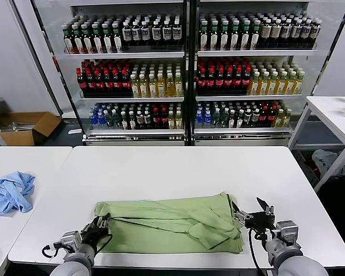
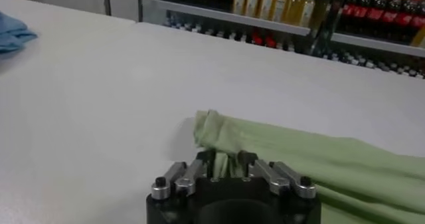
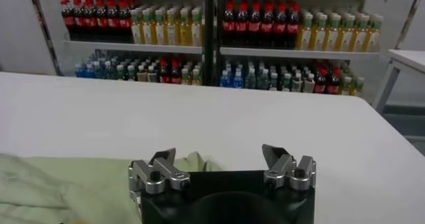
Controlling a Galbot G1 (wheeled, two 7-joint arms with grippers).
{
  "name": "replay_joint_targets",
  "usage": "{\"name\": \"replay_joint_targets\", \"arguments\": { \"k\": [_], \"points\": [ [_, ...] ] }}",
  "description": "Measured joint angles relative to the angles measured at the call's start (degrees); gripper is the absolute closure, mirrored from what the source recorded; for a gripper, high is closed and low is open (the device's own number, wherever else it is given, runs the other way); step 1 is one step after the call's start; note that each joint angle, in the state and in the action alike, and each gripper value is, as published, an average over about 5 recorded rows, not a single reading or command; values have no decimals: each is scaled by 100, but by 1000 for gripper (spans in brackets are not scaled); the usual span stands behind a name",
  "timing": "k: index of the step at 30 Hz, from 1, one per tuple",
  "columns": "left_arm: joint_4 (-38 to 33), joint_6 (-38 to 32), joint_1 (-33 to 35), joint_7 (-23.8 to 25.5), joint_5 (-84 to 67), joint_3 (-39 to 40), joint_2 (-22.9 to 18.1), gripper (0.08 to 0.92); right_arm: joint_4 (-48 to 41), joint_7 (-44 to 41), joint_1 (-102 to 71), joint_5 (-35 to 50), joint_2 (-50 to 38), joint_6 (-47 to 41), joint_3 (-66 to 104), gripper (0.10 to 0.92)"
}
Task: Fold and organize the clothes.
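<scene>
White tabletop (image 1: 178, 167) fills mid-frame; soft, limp green shirt (image 1: 172, 224) (partly folded). Left end effector (image 1: 102, 225) is closing on its left edge; right end effector (image 1: 254, 217) hangs open beside it.

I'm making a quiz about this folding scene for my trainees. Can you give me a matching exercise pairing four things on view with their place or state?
Things:
1. green shirt
2. light blue garment
3. left gripper
4. right gripper

Place or state:
A. crumpled on the neighbouring table, on the robot's left
B. half open, closing on the shirt's left end
C. open at the shirt's right edge
D. lying partly folded along the table's near side

Pairs: 1-D, 2-A, 3-B, 4-C
</scene>
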Motion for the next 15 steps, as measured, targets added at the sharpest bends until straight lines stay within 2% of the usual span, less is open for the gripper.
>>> {"name": "replay_joint_targets", "arguments": {
  "k": [7, 15],
  "points": [
    [45, 80, -97, 29, 273, 31, -86, 887, 5, -2, 38, -18, -3, 0, -29, 203],
    [-189, 221, -21, 118, 913, -307, 58, 907, -9, -12, 123, -32, -38, 0, -61, 203]
  ]
}}
